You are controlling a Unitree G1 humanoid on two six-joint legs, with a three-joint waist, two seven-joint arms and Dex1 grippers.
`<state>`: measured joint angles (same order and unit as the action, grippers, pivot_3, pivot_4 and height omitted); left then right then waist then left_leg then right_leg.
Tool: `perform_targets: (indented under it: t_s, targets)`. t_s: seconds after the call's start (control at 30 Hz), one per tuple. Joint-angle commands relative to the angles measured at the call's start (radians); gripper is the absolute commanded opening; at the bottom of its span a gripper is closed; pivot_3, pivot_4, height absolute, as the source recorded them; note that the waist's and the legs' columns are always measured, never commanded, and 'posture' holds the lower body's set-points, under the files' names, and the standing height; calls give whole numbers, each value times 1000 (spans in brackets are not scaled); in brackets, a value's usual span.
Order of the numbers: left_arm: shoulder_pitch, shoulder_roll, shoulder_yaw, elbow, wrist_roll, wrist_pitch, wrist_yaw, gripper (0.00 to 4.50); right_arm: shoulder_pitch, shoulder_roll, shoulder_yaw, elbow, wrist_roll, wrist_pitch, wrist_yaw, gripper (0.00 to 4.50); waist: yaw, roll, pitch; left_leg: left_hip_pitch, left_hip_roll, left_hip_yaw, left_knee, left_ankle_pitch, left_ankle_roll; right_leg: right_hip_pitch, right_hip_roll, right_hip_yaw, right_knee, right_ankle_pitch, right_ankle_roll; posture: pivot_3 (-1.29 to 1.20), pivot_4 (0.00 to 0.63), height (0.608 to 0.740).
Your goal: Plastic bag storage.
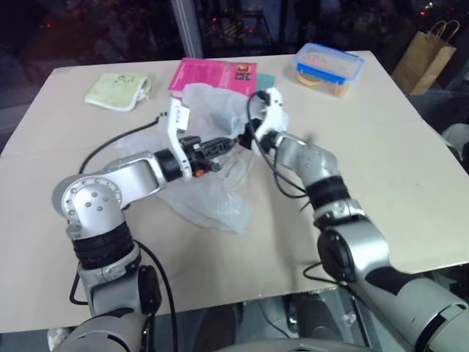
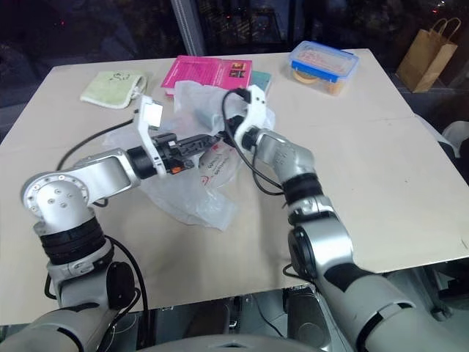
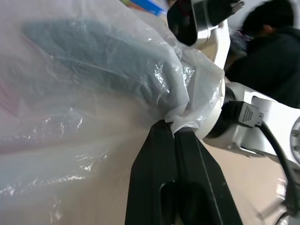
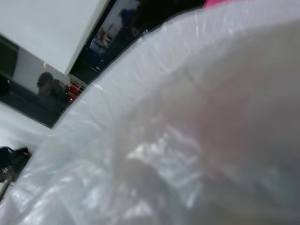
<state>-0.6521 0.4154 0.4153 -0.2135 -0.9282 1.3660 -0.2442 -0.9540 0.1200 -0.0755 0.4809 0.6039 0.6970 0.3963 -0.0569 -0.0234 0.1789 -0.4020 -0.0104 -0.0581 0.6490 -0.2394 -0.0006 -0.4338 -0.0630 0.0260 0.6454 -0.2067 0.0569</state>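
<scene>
The bag [image 1: 209, 187] lies crumpled mid-table, its far end at twelve o'clock overlapping a pink book [image 1: 212, 75]. The left gripper [image 3: 176, 133] is clamped tight on a twisted fold of film. Whether the right gripper [image 1: 245, 139], pressed against the bag, is spread or closed cannot be told. The thin film could slip out or tear if the arms pull apart, and the book might get dragged.

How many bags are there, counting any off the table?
2. The plastic bag lies mid-table, pinched by the left hand. A brown paper bag stands beyond the table's far right corner. Others could be hidden.
</scene>
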Motion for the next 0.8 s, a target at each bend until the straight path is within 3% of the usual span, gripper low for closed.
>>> perform_targets:
  t_s: [0.03, 0.17, 0.37, 0.47, 0.8]
  targets:
    - [-62, 20, 58, 59, 7, -101, -10, 0, 124, -55, 147, -320, -25, 136, 9, 4467, 0, 0, 0, 0, 0, 0, 0, 0, 0, 0, 0, 0, 1, 0, 0, 0, 150, 740]
    - [-94, 37, 61, 149, 16, -134, -30, 0, 252, -207, 281, -636, -94, 177, 22, 4467, 3, 0, 0, 0, 0, -1, 1, 0, 0, 0, 0, -1, 1, 0, 0, 0, 150, 740]
    - [-104, 72, 10, 175, 28, -162, -80, 0, 271, -287, 291, -741, -239, 139, -98, 4467, 4, 0, 0, 2, 0, 1, 2, -1, 1, 1, 0, -1, 2, 0, 0, 0, 150, 740]
    - [-100, 81, -12, 163, 30, -165, -96, 0, 230, -257, 244, -678, -267, 123, -149, 4467, 8, 0, 0, 2, 0, 1, 2, -1, 1, 2, 0, -1, 3, 0, 0, 0, 150, 740]
    - [-65, 94, -41, 78, 19, -160, -101, 0, 28, -210, 186, -240, -351, -99, -109, 4467, 13, 0, 0, 2, 0, 4, 1, 0, 0, 2, 0, -1, 1, 0, 0, 0, 150, 740]
